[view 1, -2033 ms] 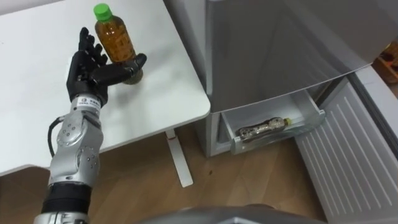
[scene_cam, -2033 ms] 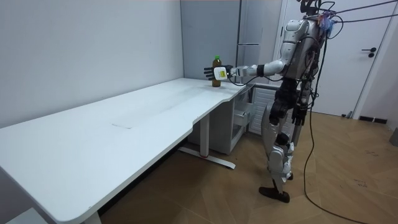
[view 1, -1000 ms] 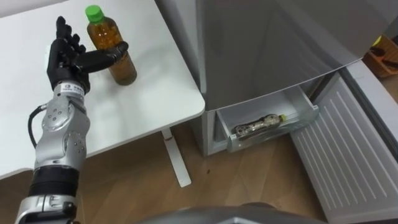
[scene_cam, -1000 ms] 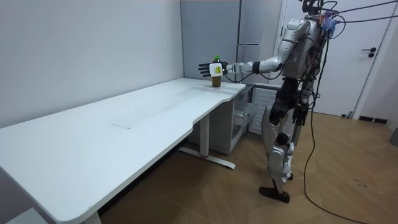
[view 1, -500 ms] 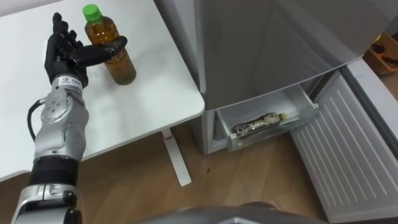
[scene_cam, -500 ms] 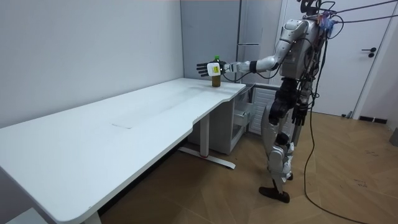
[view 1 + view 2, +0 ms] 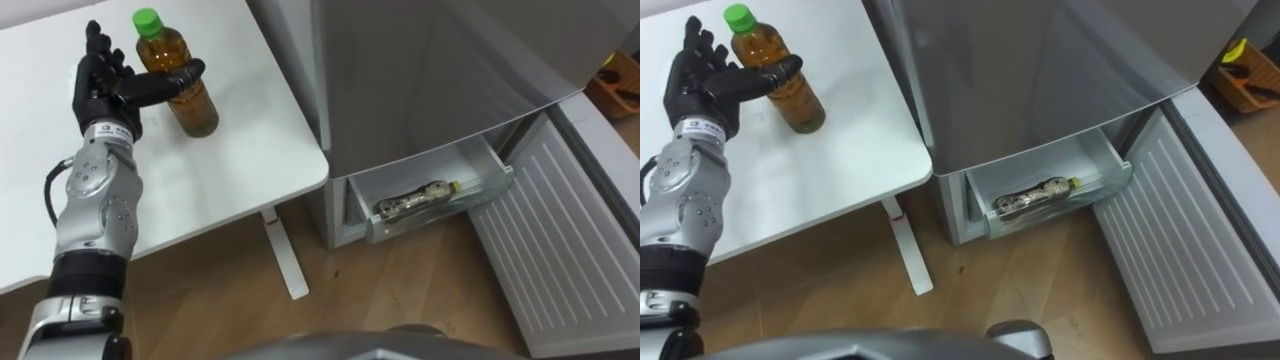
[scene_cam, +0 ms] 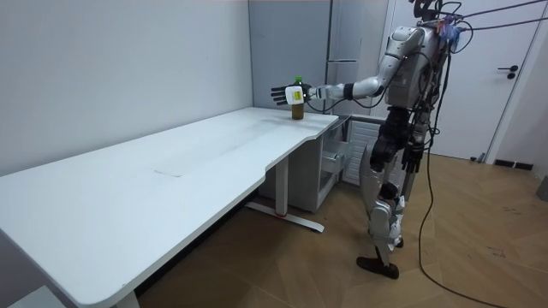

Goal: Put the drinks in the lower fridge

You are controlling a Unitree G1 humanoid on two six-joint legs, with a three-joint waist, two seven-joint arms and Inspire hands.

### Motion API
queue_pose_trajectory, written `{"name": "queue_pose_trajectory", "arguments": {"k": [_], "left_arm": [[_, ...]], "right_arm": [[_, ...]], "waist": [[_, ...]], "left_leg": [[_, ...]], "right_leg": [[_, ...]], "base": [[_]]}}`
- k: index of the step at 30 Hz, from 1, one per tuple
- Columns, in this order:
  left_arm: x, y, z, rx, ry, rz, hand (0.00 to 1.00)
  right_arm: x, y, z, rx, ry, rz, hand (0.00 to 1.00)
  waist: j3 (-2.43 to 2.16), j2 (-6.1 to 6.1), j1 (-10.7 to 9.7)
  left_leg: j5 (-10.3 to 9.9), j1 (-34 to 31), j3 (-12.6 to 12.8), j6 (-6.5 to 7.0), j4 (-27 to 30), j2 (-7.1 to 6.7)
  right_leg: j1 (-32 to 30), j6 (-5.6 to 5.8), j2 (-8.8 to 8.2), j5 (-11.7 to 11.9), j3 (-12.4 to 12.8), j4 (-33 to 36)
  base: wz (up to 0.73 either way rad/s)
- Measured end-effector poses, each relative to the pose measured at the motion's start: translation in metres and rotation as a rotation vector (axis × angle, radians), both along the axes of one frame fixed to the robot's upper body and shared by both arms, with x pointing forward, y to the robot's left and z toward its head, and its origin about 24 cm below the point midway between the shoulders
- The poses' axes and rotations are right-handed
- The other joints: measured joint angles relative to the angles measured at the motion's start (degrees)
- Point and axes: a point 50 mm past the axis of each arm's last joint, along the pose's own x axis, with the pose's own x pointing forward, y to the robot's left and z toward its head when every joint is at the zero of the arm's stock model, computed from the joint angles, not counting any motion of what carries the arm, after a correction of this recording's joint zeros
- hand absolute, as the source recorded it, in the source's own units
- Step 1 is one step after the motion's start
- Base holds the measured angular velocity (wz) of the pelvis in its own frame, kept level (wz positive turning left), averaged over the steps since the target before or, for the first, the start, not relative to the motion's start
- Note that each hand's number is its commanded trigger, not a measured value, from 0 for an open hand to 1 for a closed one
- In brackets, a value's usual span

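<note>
fingers (image 7: 100, 68) spread, thumb across the tea bottle (image 7: 197, 108); fridge drawer (image 7: 445, 213) holds another bottle (image 7: 410, 200).

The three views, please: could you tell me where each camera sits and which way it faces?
Left eye view: on the head, looking down at the table, bottle, fridge and open drawer; left hand and arm show.
Right eye view: the same, set slightly to the right.
Room view: standing across the room, facing the whole standing robot by the table's end.
Shared: all show the left hand at the bottle.
</note>
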Motion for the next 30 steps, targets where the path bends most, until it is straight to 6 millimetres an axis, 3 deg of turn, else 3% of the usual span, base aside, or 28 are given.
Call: {"name": "queue_pose_trajectory", "arguments": {"k": [1, 2, 3, 4, 5, 6, 30], "left_arm": [[0.0, 0.0, 0.0, 0.0, -0.001, -0.005, 0.0], [0.0, 0.0, 0.0, 0.0, -0.001, -0.006, 0.11], [0.001, 0.0, 0.0, 0.0, 0.002, -0.007, 0.51], [0.002, 0.001, -0.001, -0.001, 0.007, -0.008, 0.67], [0.004, 0.002, -0.003, -0.001, 0.022, -0.007, 0.91], [0.004, 0.004, -0.004, 0.002, 0.033, -0.011, 1.0], [0.01, 0.004, -0.008, -0.01, 0.085, -0.093, 1.0]], "right_arm": [[0.0, 0.0, 0.0, 0.0, 0.0, 0.001, 0.0], [0.0, 0.0, 0.0, 0.0, 0.0, 0.002, 0.0], [0.001, 0.0, 0.0, 0.0, -0.002, 0.004, 0.0], [0.002, 0.0, 0.0, -0.001, -0.005, 0.005, 0.0], [0.002, 0.0, 0.0, -0.002, -0.008, 0.005, 0.0], [0.004, -0.001, 0.0, -0.004, -0.015, 0.007, 0.0], [0.013, -0.005, 0.002, -0.028, -0.062, 0.01, 0.0]], "waist": [[0.0, 0.0, -0.03], [0.0, 0.0, -0.05], [0.0, -0.03, -0.2], [-0.01, -0.01, -0.21], [-0.01, -0.01, -0.4], [0.0, -0.04, -0.71], [-0.01, -0.17, -1.0]], "left_leg": [[0.0, -0.02, 0.0, 0.0, -0.09, 0.0], [0.0, -0.04, 0.0, 0.0, -0.13, 0.0], [0.01, -0.06, 0.0, -0.01, -0.23, 0.0], [0.02, -0.06, 0.0, -0.03, -0.28, 0.0], [0.04, -0.1, 0.01, -0.06, -0.28, 0.0], [0.07, -0.11, 0.02, -0.09, -0.27, 0.01], [0.09, -0.03, 0.76, -0.1, 0.3, -0.01]], "right_leg": [[-0.22, 0.0, 0.0, 0.0, 0.0, 0.0], [-0.27, 0.0, 0.01, 0.0, -0.01, 0.0], [-0.27, 0.0, 0.02, 0.0, -0.01, -0.01], [-0.19, 0.0, 0.03, 0.0, -0.01, -0.01], [-0.06, 0.0, 0.05, 0.0, 0.0, -0.01], [-0.05, 0.0, 0.05, 0.0, -0.01, -0.03], [-0.66, -0.04, 0.0, 0.02, 0.54, -0.14]], "base": [[0.0], [0.0], [0.0], [0.0], [0.0], [0.0], [-0.01]]}}
